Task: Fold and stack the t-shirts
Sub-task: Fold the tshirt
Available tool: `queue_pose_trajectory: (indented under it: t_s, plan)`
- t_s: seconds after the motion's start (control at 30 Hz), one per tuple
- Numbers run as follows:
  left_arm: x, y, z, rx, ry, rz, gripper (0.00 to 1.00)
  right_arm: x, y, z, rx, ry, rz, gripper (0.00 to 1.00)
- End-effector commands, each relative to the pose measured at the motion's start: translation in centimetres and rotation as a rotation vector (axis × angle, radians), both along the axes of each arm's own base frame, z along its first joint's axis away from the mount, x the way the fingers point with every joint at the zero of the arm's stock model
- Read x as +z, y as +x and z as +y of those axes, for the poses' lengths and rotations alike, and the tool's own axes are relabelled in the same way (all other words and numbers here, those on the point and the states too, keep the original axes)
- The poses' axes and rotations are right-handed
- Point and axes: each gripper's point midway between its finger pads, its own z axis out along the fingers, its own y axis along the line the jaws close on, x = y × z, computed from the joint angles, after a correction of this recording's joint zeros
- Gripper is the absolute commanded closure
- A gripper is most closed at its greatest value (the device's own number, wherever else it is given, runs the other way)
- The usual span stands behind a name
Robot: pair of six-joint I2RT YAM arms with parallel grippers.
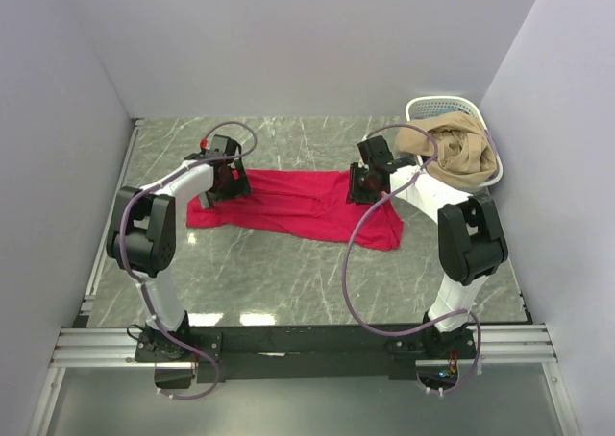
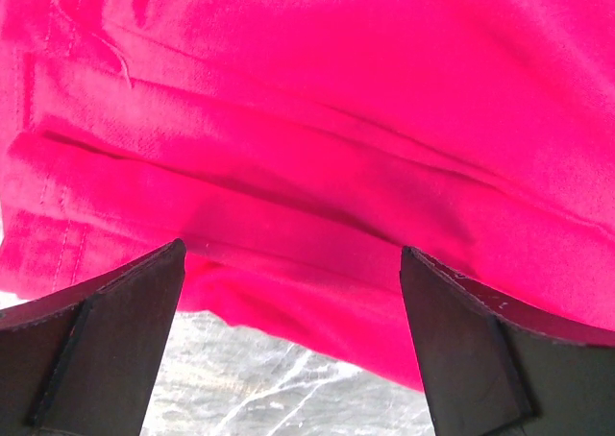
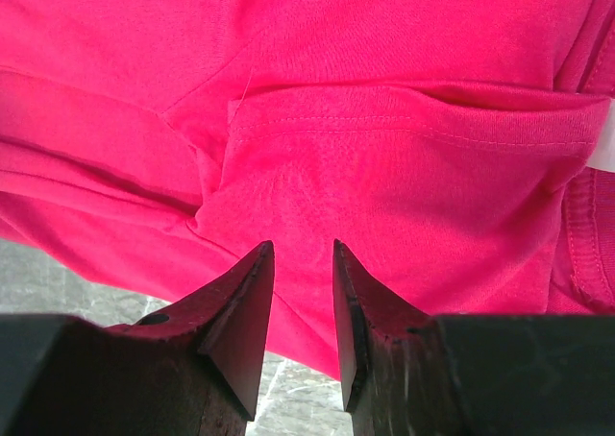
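**Top view with both wrist views: fold in progress.** A crimson-red cloth t-shirt (image 1: 288, 204) lies spread crosswise on the grey, veined marble-pattern table (image 1: 288, 292), between the two arms. A white plastic lattice basket (image 1: 430, 105) stands at the far right corner with a crumpled tan garment (image 1: 461, 153) heaped in it.

The left gripper (image 1: 226, 179) sits over the shirt's left end. In its wrist view the fingers (image 2: 106, 340) are spread wide, with a rumpled hem and bare table between them and nothing held.

The right gripper (image 1: 365, 182) sits over the right end. Its fingers (image 3: 231, 340) are drawn nearly together, leaving only a slit over a stitched fold. The pictures do not show whether cloth is caught at the tips.

The step appears to be taking both ends of one long edge to fold it across. To do this well:
- The left fingers should close on every layer at the hem, not just the top ply.
- The right-hand hold should be confirmed before anything is lifted.
- Both ends should rise together and level — an uneven lift would skew the crease.
- The cloth should stay lightly taut between the grippers, so the loose lower right corner (image 1: 382, 236) does not drag or bunch.
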Motion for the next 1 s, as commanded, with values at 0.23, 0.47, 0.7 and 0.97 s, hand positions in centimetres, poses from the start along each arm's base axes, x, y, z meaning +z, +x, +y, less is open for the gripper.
queue_pose_trajectory:
  t_s: [0.23,0.47,0.7,0.97]
  plan:
    - [0.1,-0.3,0.6,0.012,0.011,-0.002,0.0,-0.1,0.5,0.2,0.009,-0.017,-0.013,0.62]
    - [-0.4,-1.3,0.5,0.004,-0.003,0.015,0.01,-0.3,0.3,0.0,0.009,-0.019,-0.007,0.61]
    - [-0.6,-0.4,0.1,0.0,-0.012,0.009,0.01,-0.1,0.5,0.1,0.011,-0.017,-0.009,0.61]
    - [-0.4,1.9,0.5,0.01,0.014,-0.004,0.0,-0.4,0.5,0.1,0.015,-0.027,-0.001,0.61]
